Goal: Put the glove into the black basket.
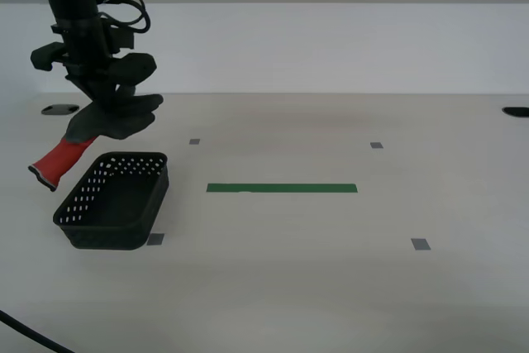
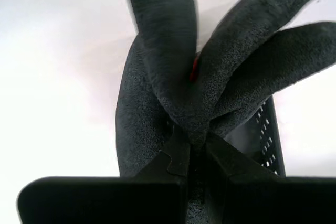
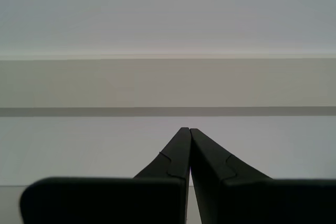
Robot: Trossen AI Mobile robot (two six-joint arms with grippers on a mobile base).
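We note second gripper (image 2: 191, 142) clamped on glove (image 1: 103, 130), hanging above basket (image 1: 116, 200) at its 11 o'clock, cuff outside rim. First gripper (image 3: 189, 132) closed, empty.

My second claw (image 2: 190, 148) hangs clamped shut, my first claw (image 3: 189, 132) closed, level.

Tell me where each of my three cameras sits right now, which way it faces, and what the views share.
Exterior view: on the robot off the arms, facing across the table; shows my second gripper holding the glove above the black basket.
Second wrist view: on my second gripper, looking along shut jaws at the glove, basket beyond.
First wrist view: on my first gripper, jaws shut and empty, facing a bare wall.
Shared: exterior and second wrist views both show the glove and basket.
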